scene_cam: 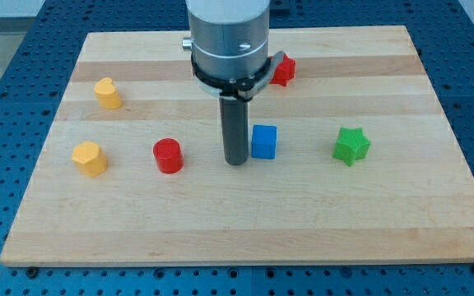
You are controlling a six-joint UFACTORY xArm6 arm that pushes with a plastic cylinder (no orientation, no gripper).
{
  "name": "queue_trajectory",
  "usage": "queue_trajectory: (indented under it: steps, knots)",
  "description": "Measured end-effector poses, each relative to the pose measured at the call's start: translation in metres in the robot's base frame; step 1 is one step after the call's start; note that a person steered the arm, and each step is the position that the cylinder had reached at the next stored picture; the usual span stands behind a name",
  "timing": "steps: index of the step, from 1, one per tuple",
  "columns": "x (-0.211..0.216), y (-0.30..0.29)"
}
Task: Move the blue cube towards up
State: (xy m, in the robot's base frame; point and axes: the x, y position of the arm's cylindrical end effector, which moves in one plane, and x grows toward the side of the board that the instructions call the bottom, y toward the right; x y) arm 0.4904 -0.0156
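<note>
Near the middle of the tabletop (434,214), blue cube (263,141), my tip (236,161) just beside its left side, no gripper on the rod, bare wood above the cube, far edge well apart, green star (351,145) at the view's right.

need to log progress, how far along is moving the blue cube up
Done: my tip has reached the blue cube and stands just at its left side in the view. In hand: lining up, since the tip is beside the cube rather than below it. Left: the whole push; the cube sits mid-board, level with the red cylinder and green star, well below the board's top edge.
</note>
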Motion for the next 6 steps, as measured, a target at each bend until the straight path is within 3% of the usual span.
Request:
queue_trajectory:
  steps: [2,3,6]
  knots:
    - [0.002,0.055]
    - [-0.022,0.049]
    - [-0.025,0.046]
